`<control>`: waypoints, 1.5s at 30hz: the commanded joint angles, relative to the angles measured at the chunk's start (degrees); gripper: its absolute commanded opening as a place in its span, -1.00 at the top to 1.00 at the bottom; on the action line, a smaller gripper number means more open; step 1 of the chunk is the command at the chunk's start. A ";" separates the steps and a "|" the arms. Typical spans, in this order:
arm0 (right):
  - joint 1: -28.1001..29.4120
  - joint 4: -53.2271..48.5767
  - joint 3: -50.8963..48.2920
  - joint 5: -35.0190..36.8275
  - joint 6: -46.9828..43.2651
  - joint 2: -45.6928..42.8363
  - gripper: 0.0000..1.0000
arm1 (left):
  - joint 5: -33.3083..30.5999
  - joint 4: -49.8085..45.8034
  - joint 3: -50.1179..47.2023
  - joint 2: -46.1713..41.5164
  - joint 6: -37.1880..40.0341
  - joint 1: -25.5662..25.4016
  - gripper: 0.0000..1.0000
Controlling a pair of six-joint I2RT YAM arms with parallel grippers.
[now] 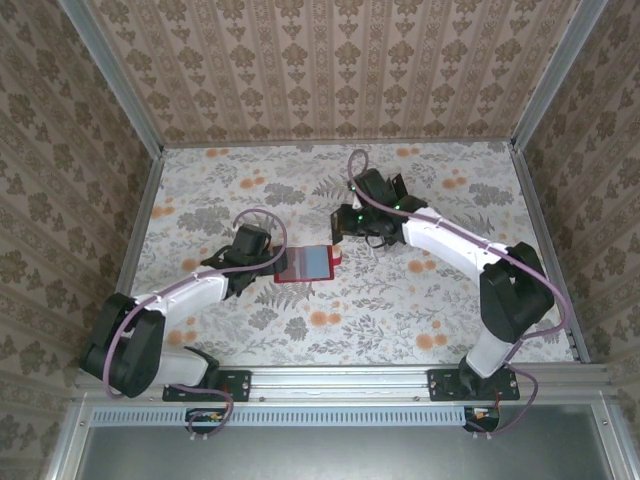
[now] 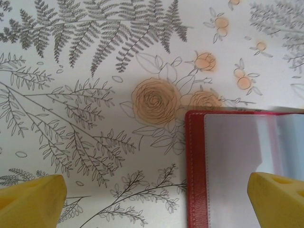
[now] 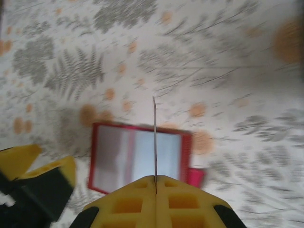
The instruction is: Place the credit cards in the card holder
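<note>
Top external view first: we see the red wallet (image 1: 308,264) lying open, pale pockets up, on the flowered table (image 1: 450,300), about midway between the two arms. Our left claw (image 1: 276,262) sits at the wallet's left edge, and our right claw (image 1: 343,230) hangs just beyond its far right corner. From this height we cannot tell how either claw's fingers stand, nor what the right one carries.

Left wrist view: we look down between two yellow fingertips (image 2: 31,202) set wide apart, so the left claw (image 2: 154,204) is fully spread with nothing held. The wallet (image 2: 237,166) takes the lower right, its stitched red border against the table (image 2: 71,71). The right-hand fingertip sits over the clear pocket, though we cannot tell whether it touches.

Right wrist view, somewhat blurred: the right claw (image 3: 155,183) is closed tight on a thin dark card (image 3: 154,137), seen edge-on and standing straight out from the fingers. Beyond the card lies the open wallet (image 3: 123,159), its small clasp tab (image 3: 195,176) poking out at the right side. The left claw's yellow and black fingers (image 3: 57,171) show at the wallet's left.
</note>
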 commanded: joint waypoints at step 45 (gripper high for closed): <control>7.88 30.19 -15.34 0.16 9.06 5.31 1.00 | -1.69 -1.00 3.58 8.80 2.19 0.31 -1.00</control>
